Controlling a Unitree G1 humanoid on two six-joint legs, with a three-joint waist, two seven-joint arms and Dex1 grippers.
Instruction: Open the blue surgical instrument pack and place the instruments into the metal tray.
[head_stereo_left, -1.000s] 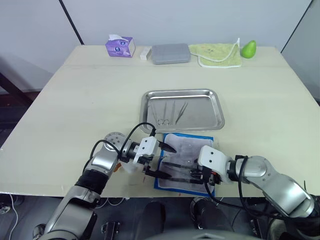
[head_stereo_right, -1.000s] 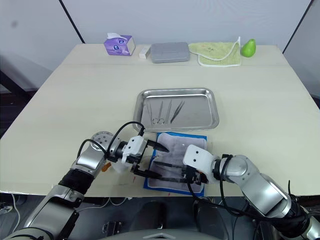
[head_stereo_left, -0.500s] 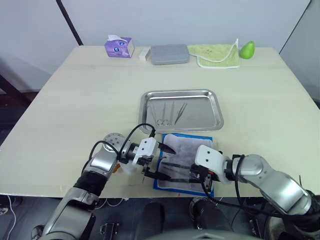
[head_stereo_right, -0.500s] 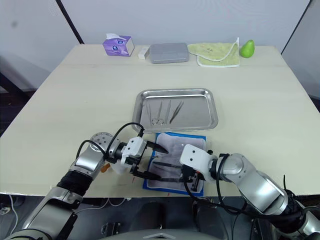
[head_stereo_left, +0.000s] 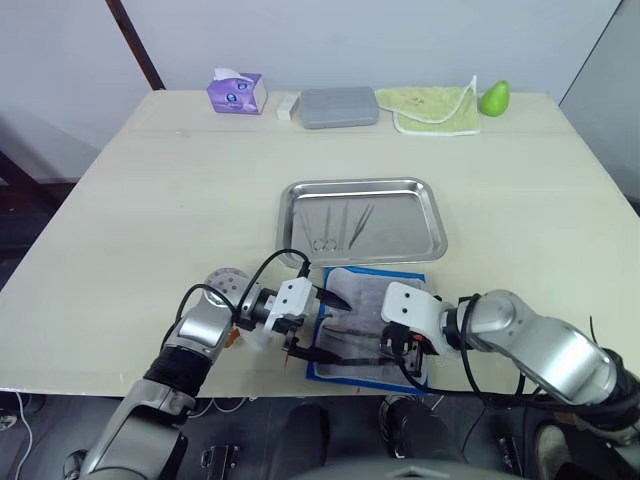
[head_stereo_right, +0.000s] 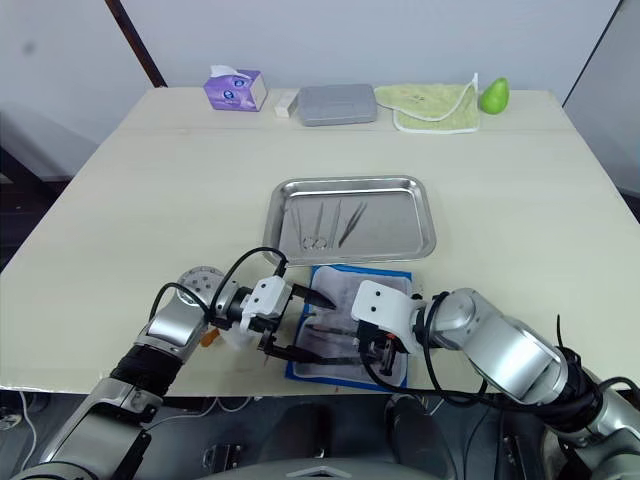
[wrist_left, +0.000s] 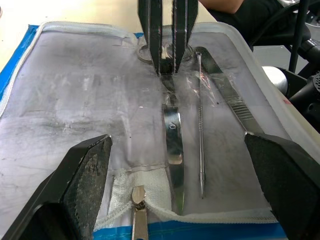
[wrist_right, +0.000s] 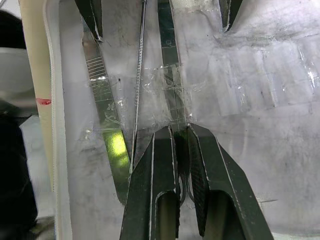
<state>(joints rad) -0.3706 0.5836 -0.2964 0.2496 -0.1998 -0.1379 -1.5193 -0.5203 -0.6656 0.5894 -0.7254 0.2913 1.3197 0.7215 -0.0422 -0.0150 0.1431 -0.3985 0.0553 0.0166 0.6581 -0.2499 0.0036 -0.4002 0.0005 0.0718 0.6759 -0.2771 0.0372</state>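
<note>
The blue surgical instrument pack (head_stereo_left: 372, 273) lies opened near the table's front edge, its pale inside up. Several instruments rest on it: ring-handled scissors (wrist_left: 173, 135), a thin probe (wrist_left: 201, 130) and tweezers (wrist_left: 228, 96). My right gripper (head_stereo_left: 388, 348) is shut on the scissors' ring handle (wrist_right: 182, 165) at the pack's right side. My left gripper (head_stereo_left: 333, 328) stands wide open over the pack's left part, with nothing between its fingers. Just behind the pack is the metal tray (head_stereo_left: 437, 215), with a few slender instruments (head_stereo_left: 345, 225) in its left half.
Along the far edge stand a purple tissue box (head_stereo_left: 237, 92), a small white block (head_stereo_left: 289, 106), a grey box (head_stereo_left: 340, 106), a green cloth (head_stereo_left: 433, 108) and a green pear (head_stereo_left: 496, 97). The pack reaches almost to the table's front edge.
My right gripper has closed on the scissors. The left gripper stays open in place.
</note>
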